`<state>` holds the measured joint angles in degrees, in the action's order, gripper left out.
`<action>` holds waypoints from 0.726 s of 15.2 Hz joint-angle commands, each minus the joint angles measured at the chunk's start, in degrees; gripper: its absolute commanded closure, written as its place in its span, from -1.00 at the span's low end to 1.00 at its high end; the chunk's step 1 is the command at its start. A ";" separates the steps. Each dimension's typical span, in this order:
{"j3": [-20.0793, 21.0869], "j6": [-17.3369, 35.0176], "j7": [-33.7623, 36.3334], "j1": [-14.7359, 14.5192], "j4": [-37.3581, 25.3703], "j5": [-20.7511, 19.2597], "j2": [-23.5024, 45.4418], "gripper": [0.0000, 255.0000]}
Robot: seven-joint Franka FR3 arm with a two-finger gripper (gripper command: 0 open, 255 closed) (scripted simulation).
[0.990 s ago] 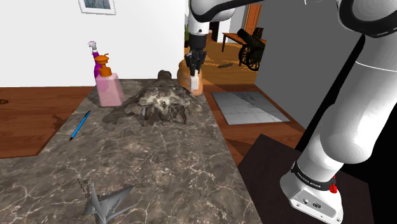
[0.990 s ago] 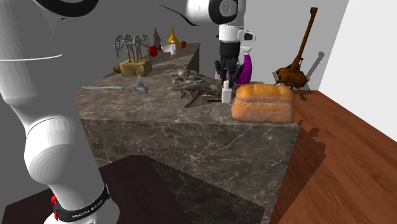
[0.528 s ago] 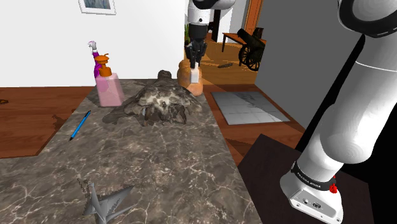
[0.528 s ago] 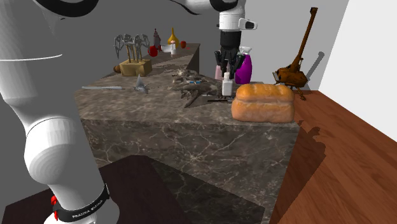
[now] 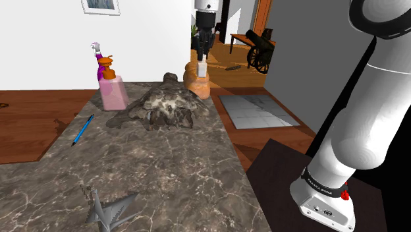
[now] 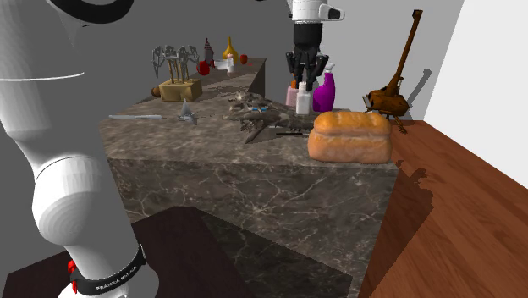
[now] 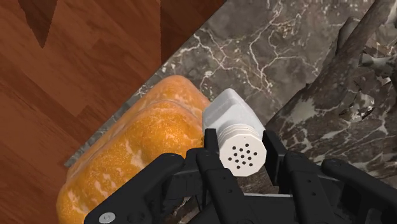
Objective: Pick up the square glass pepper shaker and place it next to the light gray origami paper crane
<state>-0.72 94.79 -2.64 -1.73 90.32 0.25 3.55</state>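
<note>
The white, square-bodied pepper shaker (image 7: 230, 119) is pinched at its perforated cap between the two fingers of the black claw (image 7: 242, 149). In the shoulder view it is seen at top centre, hung upright under the claw, raised off the marbled table (image 5: 171, 165) and just beside the orange bread loaf (image 5: 195, 82) at the far edge. The grey paper crane (image 5: 109, 211) is seen well apart, at that frame's lower left, on the table's near part.

marble counter (image 5: 171, 165) | on it: loaf (image 6: 350, 135), pen (image 5: 83, 129) (blue), crane (image 5: 107, 209), pink bottle (image 5: 114, 93)
</note>
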 commanded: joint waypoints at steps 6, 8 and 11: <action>0.48 -4.65 1.07 -0.58 -4.60 -0.04 -0.04 1.00; 1.61 -4.08 3.49 -1.87 -1.73 -0.11 -2.33 1.00; 3.45 -3.44 7.18 -3.73 1.87 -0.07 -5.31 1.00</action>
<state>2.15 91.38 3.32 -4.88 91.34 0.18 -0.88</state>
